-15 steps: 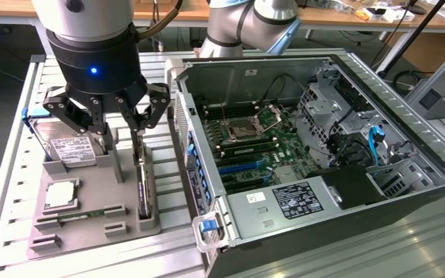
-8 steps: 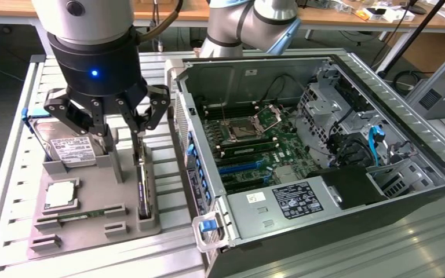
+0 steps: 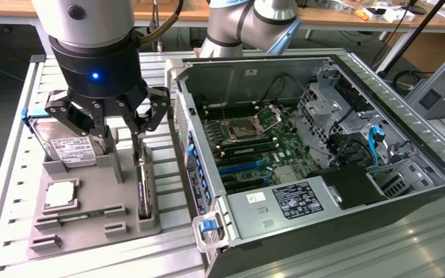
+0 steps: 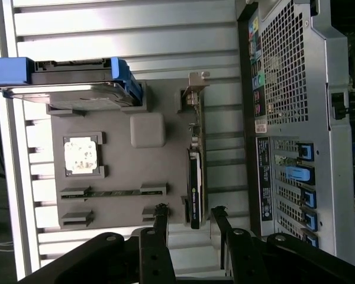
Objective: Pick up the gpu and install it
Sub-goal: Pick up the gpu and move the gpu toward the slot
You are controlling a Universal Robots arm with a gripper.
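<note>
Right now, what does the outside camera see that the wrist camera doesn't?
The exterior view looks into the open computer case at its green circuit board. The wrist view faces the case's holey back panel instead. Both show the open gripper over the gpu, which stands on edge in the gray tray, with the hard drive in the same tray.
</note>
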